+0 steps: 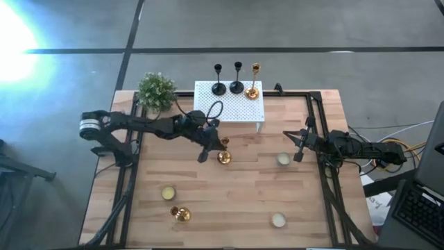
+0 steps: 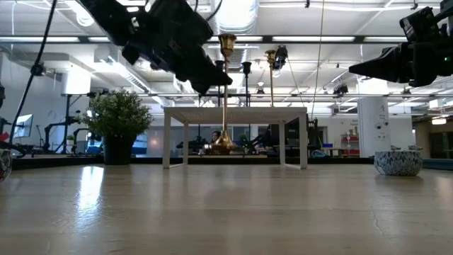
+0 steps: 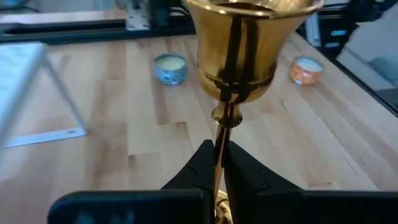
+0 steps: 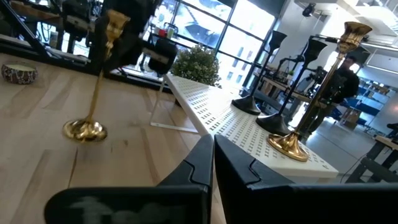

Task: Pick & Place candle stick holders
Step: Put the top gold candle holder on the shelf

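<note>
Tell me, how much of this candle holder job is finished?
Three slim holders, two black and one gold, already stand on the white perforated rack. The left gripper has its fingers shut on a gold holder. Another gold holder waits on the wooden table.

A big white glare fills the top left of the high view. Bright ceiling lights shine on the table [image 2: 212, 205]. The gold holder [image 3: 239, 46] looks blurry up close.
</note>
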You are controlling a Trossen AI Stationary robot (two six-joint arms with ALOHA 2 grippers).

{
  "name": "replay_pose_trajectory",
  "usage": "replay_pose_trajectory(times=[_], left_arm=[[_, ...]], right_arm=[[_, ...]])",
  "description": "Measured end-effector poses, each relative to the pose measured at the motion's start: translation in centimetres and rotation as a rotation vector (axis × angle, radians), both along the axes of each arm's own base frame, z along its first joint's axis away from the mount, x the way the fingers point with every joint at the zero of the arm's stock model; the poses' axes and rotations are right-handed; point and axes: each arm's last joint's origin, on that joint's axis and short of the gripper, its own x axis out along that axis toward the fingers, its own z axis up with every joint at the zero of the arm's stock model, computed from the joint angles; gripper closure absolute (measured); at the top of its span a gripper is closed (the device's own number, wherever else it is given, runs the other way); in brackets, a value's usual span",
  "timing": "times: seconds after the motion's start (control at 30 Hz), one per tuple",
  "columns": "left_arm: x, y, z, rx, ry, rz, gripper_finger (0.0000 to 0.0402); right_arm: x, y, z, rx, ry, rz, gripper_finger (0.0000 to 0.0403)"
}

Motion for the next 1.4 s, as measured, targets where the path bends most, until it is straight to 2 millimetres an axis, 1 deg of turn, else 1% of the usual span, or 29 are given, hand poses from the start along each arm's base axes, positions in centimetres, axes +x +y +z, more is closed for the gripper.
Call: replay_pose_trajectory(times=[0.17, 0.4, 0.6, 0.7, 0.8, 0.93, 1.03, 1.17, 1.4], left_arm=[[-1.8, -0.1, 2.6, 0.047, -0.028, 0.092, 0.0383], [-4.6, 0.0, 5.9, 0.138, -0.094, 0.292, 0.0383], [-6.5, 0.0, 8.1, 0.178, -0.162, 0.443, 0.0383], [-7.1, 0.3, 8.7, 0.203, -0.176, 0.536, 0.0383], [-7.6, 1.1, 8.8, 0.229, -0.165, 0.633, 0.0383], [-8.0, 2.6, 8.9, 0.231, -0.132, 0.696, 0.0383], [-8.3, 3.9, 9.5, 0.228, -0.101, 0.748, 0.0383], [-8.8, 5.5, 10.4, 0.227, -0.111, 0.816, 0.0383], [-10.2, 8.4, 10.7, 0.111, -0.132, 0.821, 0.0383]], right_arm=[[0.0, 0.0, 0.0, 0.0, 0.0, 0.0, 0.0394], [0.0, 0.0, 0.0, 0.0, 0.0, 0.0, 0.0394], [0.0, 0.0, 0.0, 0.0, 0.0, 0.0, 0.0394], [0.0, 0.0, 0.0, 0.0, 0.0, 0.0, 0.0394], [0.0, 0.0, 0.0, 0.0, 0.0, 0.0, 0.0394], [0.0, 0.0, 0.0, 0.0, 0.0, 0.0, 0.0394], [0.0, 0.0, 0.0, 0.0, 0.0, 0.0, 0.0394], [0.0, 0.0, 0.0, 0.0, 0.0, 0.0, 0.0394], [0.0, 0.0, 0.0, 0.0, 0.0, 0.0, 0.0394]])
